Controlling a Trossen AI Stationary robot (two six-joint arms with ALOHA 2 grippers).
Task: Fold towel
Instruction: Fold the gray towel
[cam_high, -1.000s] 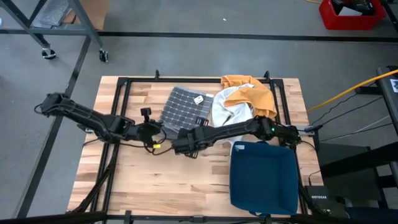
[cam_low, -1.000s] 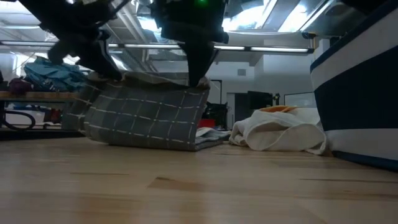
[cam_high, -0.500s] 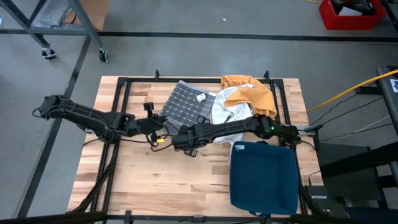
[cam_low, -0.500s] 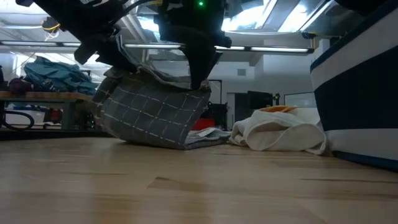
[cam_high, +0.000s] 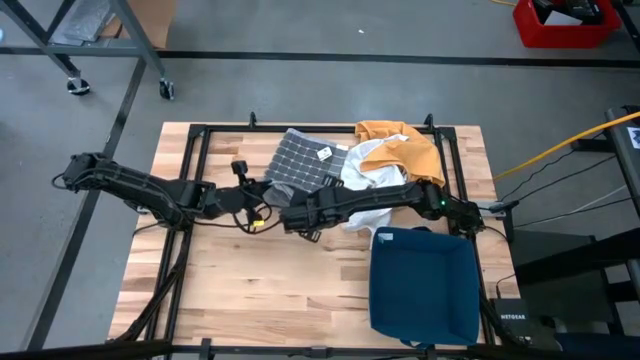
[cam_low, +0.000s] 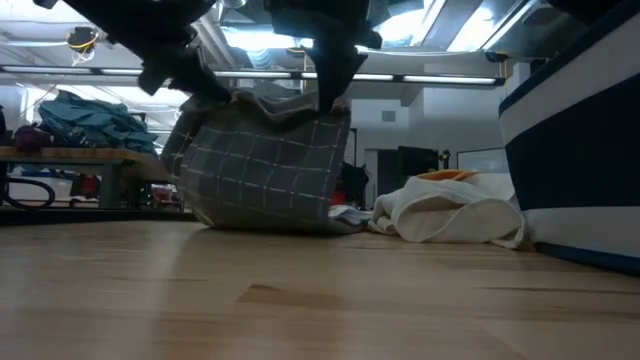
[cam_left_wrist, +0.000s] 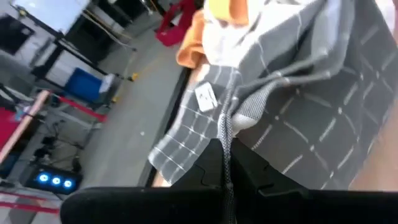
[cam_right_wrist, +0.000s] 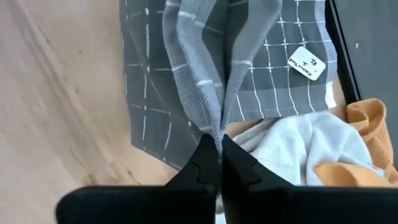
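Note:
A grey checked towel (cam_high: 305, 160) with a white label (cam_high: 323, 154) lies at the table's far middle. Its near edge is lifted between my two grippers, and the cloth hangs from them like a curtain (cam_low: 265, 165). Its lower part (cam_low: 270, 222) rests on the wood. My left gripper (cam_high: 262, 196) is shut on the edge's left end. My right gripper (cam_high: 301, 212) is shut on its right end. In the low view the left gripper (cam_low: 188, 80) and the right gripper (cam_low: 331, 95) stand above the hanging cloth. My left gripper pinches the towel's hemmed edge (cam_left_wrist: 226, 129) between its two fingers, coming slantwise from the table's left. The cloth is bunched there, and I cannot tell how many layers. That end is lifted clear. My right gripper pinches a gathered fold of the towel's edge (cam_right_wrist: 217, 133) between its two fingers, pointing steeply down from above. The cloth hangs below the fingers with a slight sag toward the other gripper, and its lower part lies on the table.
A pile of white and orange cloth (cam_high: 392, 160) lies just right of the towel. A dark blue bin (cam_high: 425, 282) stands at the near right. Black frame rails (cam_high: 200, 140) run round the tabletop. Bare wood (cam_high: 270, 290) lies toward the near left.
Both grippers have risen and gone toward the table's far edge, still shut on the towel. The towel's near edge has come up with them and the hanging part stands taller. The far part with the label has stayed on the table.

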